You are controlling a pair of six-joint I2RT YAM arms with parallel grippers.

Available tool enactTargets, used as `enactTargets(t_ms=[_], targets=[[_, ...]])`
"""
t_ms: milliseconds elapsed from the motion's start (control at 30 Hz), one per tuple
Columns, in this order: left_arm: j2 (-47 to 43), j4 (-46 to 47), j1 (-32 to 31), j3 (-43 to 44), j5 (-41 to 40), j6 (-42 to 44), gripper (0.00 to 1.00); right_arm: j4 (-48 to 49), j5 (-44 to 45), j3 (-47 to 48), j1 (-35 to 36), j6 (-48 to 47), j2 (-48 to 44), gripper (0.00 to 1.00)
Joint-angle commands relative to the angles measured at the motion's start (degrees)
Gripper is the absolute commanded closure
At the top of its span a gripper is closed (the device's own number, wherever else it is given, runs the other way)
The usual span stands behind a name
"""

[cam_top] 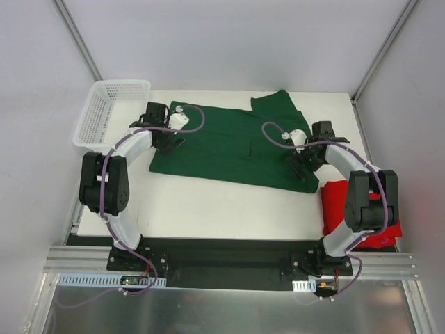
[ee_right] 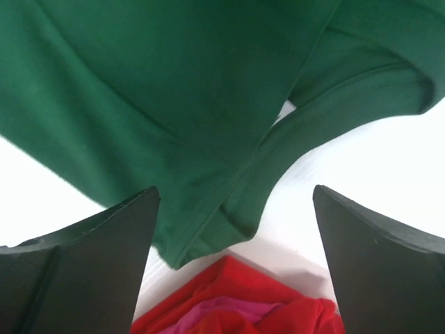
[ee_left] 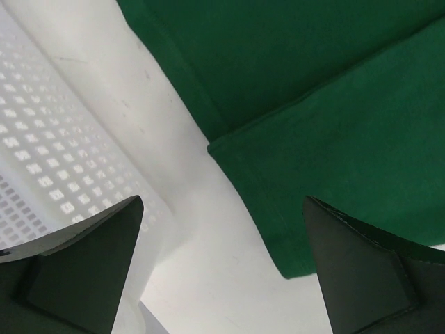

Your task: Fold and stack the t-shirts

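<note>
Green t-shirt [cam_top: 233, 146] lies spread on the table [cam_top: 208, 209], long axis left to right, a sleeve jutting far-right. Red t-shirt [cam_top: 338, 202] sits folded near-right, half hidden overhead; the right wrist view shows it just beside green cloth. Left gripper [ee_left: 222, 200] and right gripper [ee_right: 235, 189] hover wide open, holding nothing. White mesh basket [cam_top: 122, 82] stands far-left.

Dk green cotton short-sleeved tee [cam_top: 229, 146]: deep forest green, plain all over, hems same shade.
Bright red cotton tee [cam_top: 334, 209]: strong red, plain; pinker in a fold seen from my R wrist.
White plastic mesh basket [cam_top: 87, 125]: white, grid of small square holes.
Flat white tabletop [cam_top: 208, 209]: plain white.
My L gripper [ee_left: 222, 202]: fingers [ee_left: 83, 271] matte black.
My R gripper [ee_right: 234, 190]: fingers [ee_right: 375, 264] same black.
My L arm [cam_top: 94, 184] & R arm [cam_top: 365, 202]: black joints, white links, purple cables [cam_top: 106, 184].
</note>
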Motion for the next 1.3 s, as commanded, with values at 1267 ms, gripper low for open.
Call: enactTargets(t_ms=[1267], targets=[[4.5, 6.51, -3.51, -10.7, -3.12, 5.99, 0.01, 4.48, 11.81, -2.52, 6.6, -4.36, 4.44, 0.04]])
